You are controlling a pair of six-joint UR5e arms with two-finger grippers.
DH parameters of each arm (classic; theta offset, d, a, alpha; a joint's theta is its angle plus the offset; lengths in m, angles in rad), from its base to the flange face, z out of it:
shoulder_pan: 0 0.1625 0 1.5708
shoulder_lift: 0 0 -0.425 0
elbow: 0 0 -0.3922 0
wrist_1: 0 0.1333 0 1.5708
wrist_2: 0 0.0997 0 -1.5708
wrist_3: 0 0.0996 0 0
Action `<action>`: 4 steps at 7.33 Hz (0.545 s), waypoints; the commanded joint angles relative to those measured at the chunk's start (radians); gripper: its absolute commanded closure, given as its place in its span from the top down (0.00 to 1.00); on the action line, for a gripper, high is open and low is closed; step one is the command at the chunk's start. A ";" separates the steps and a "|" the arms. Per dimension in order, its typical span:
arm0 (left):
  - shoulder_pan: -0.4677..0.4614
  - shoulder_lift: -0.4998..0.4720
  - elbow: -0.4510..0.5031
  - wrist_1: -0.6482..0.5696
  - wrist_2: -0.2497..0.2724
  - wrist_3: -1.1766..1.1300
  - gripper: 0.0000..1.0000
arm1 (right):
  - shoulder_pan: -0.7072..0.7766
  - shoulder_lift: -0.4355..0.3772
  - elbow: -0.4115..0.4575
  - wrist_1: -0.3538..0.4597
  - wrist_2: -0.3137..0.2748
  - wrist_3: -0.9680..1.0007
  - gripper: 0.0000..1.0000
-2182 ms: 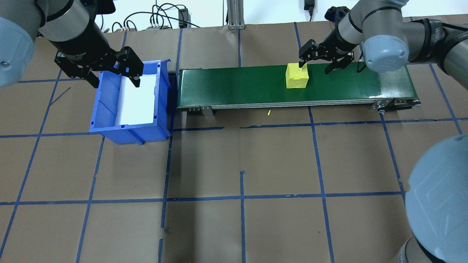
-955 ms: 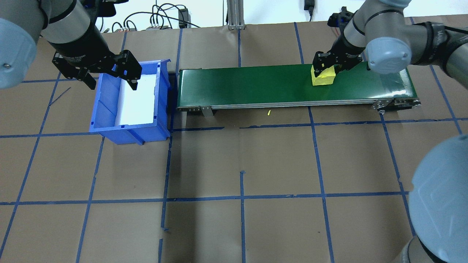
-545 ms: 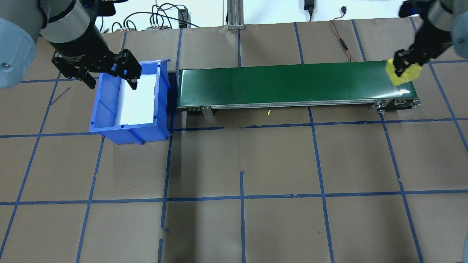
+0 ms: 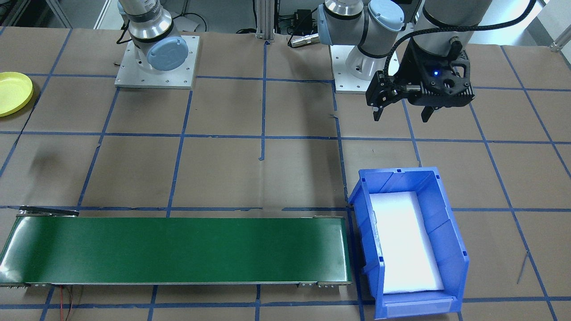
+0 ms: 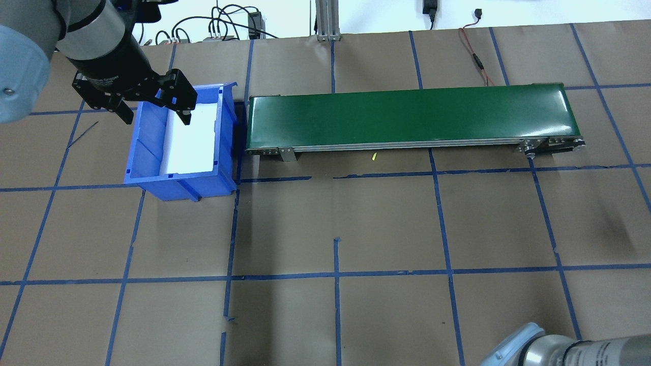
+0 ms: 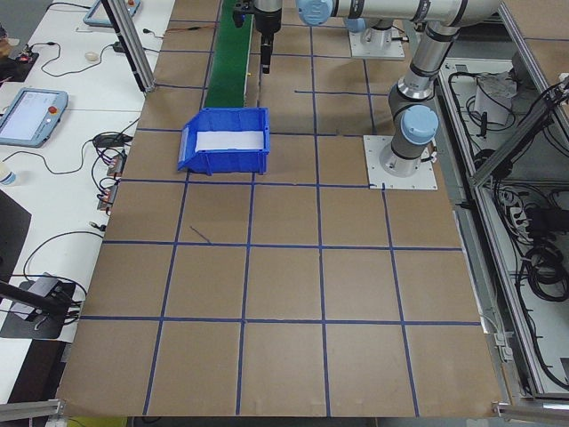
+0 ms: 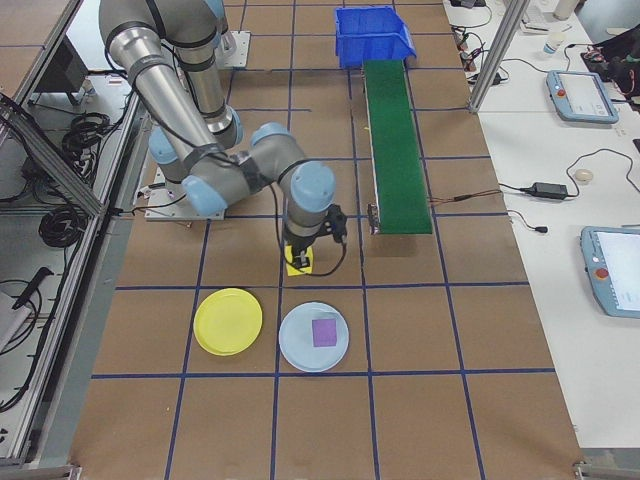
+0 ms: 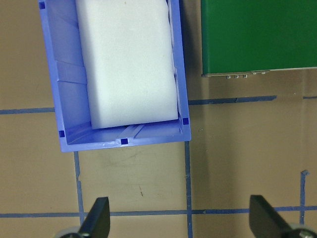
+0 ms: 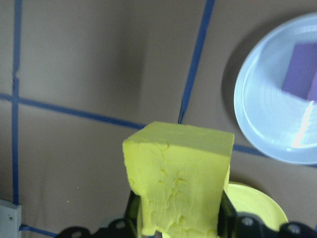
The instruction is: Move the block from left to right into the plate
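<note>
Right wrist-mounted view: right gripper [image 9: 181, 225] fingers clenched on yellow block [image 9: 178, 181], carried above desk. Transport step; yellow plate [image 9: 257, 208] at 5 o'clock, next centre over it, release. Left gripper [image 5: 152, 104] fingers spread, idle.

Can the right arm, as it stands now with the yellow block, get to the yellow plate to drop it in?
Probably yes. The right gripper holds the yellow block above bare table, close to the yellow plate. Nothing stands between them; the plate looks empty, and the light blue plate with its purple piece lies off to the side.
</note>
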 commanded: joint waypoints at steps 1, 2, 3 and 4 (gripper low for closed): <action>-0.001 0.000 0.003 0.000 -0.002 0.000 1.00 | -0.246 0.014 0.160 -0.208 0.006 -0.201 0.29; -0.001 0.000 0.001 0.002 -0.008 -0.005 1.00 | -0.285 0.050 0.191 -0.290 0.009 -0.258 0.31; -0.001 0.000 0.004 0.006 -0.011 -0.002 1.00 | -0.302 0.095 0.184 -0.307 0.012 -0.333 0.62; -0.006 -0.005 0.003 0.009 -0.022 -0.008 1.00 | -0.304 0.106 0.183 -0.309 0.036 -0.394 1.00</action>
